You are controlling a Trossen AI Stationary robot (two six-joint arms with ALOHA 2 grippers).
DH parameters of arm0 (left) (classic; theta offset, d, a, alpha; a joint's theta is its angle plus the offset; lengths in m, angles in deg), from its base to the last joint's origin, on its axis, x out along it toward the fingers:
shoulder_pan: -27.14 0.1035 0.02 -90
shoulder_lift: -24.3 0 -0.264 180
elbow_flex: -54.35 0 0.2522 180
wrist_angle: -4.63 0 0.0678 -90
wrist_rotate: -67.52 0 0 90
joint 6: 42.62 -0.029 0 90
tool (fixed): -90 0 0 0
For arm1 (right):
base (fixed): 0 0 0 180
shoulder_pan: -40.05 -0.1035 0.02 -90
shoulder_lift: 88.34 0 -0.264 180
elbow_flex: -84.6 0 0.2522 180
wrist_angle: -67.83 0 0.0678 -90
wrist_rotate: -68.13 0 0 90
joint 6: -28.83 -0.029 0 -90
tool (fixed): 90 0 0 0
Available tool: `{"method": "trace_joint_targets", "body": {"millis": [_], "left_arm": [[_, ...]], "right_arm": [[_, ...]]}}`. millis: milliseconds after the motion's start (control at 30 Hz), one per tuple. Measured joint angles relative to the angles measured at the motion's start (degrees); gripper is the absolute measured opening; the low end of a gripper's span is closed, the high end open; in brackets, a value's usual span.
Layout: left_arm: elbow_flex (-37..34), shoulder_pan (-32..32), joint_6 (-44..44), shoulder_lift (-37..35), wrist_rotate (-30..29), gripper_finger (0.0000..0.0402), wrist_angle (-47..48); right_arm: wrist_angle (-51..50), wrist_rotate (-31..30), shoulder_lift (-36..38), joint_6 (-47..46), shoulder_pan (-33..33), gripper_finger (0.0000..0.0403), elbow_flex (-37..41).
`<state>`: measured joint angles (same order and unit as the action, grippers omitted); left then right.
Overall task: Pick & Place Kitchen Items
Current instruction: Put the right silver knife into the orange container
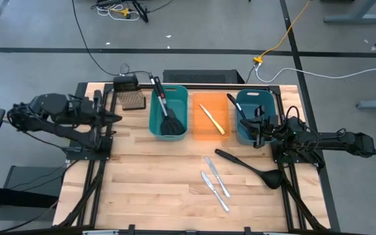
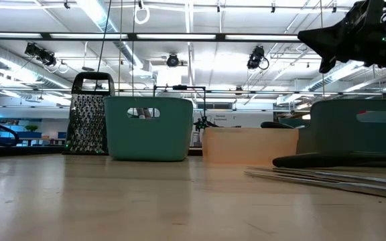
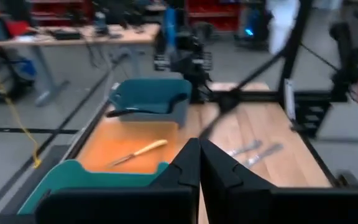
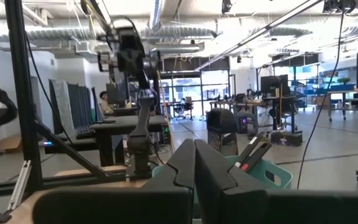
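Note:
Two black slotted spatulas (image 1: 167, 112) lie in the left teal bin (image 1: 154, 117), their handles leaning on its far rim. A yellow-handled knife (image 1: 212, 119) lies flat in the orange bin (image 1: 201, 130). One black ladle (image 1: 235, 106) sticks out of the right teal bin (image 1: 253, 98). The other ladle (image 1: 250, 166) and two silver knives (image 1: 217, 175) lie flat on the wood. My left gripper (image 1: 115, 117) is shut and hovers by the table's left edge. My right gripper (image 1: 258, 130) is shut, raised above the right bin's near rim, and holds nothing.
A metal grater (image 1: 132, 100) stands at the far left, beside the left teal bin. Black frame rails (image 1: 103, 163) run along the table's left and right sides. Bare wood (image 1: 155, 176) spreads across the near left half. Cables lie on the floor beyond the far edge.

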<state>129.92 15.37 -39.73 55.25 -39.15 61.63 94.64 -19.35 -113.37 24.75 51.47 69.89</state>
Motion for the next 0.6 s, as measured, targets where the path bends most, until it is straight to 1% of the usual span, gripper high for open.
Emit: {"method": "trace_joint_targets", "body": {"millis": [167,300,400,533,600], "left_arm": [[-9.3,0.0,-0.4,-6.8,-7.3,0.001,-1.4],[-15.9,0.0,-0.1,-9.7,-9.9,0.0009,-1.3],[-20.8,0.0,-0.4,-11.4,-9.6,0.0006,-3.5],[-27.5,0.0,-6.0,-14.2,-6.3,0.0004,-12.6],[-29.2,0.0,-7.7,-16.0,-5.8,0.0005,-15.3]], "right_arm": [[0.1,-0.1,0.0,0.0,0.0,0.0006,0.0],[0.2,-0.1,0.0,-0.2,0.0,0.0006,0.0],[0.1,-0.1,0.0,-0.4,0.0,0.0006,0.0],[0.1,-0.1,0.0,-1.1,0.0,0.0006,0.0],[0.1,-0.1,0.0,-1.1,0.0,0.0006,0.0]]}}
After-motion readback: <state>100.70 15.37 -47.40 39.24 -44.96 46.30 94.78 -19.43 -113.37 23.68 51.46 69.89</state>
